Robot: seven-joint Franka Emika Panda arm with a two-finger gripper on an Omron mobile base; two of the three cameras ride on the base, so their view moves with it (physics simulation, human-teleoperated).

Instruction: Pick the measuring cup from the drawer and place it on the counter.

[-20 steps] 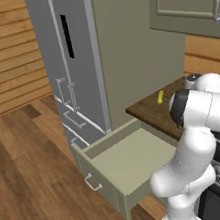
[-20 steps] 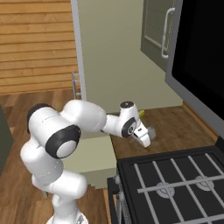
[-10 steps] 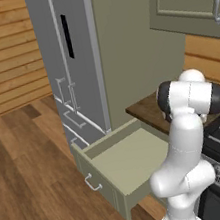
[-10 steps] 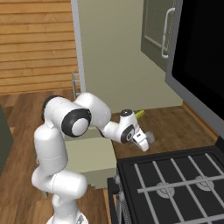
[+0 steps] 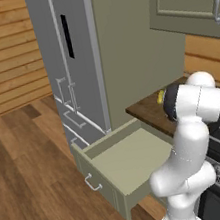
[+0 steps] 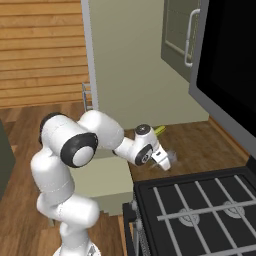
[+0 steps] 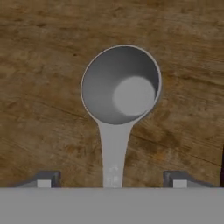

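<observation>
Arm swung further over table [image 6: 200, 145] since earlier frame, elbow now higher. Jaws [image 7: 113, 183] spread wide apart, clear of measuring cup [image 7: 120, 87]. Cup lies on wood, handle between fingertips [image 7: 43, 180], near banana [image 6: 159, 130]. Drawer [image 5: 125, 157] open. Placement not yet done.

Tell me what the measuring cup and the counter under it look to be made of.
The small grey round-bowled measuring cup looks like brushed metal: smooth grey sheen, thin rim, shading inside the bowl. The dark brown slab counter looks like wood or wood-look laminate: streaky grain, matte finish. Being rendered, neither is certain.
</observation>
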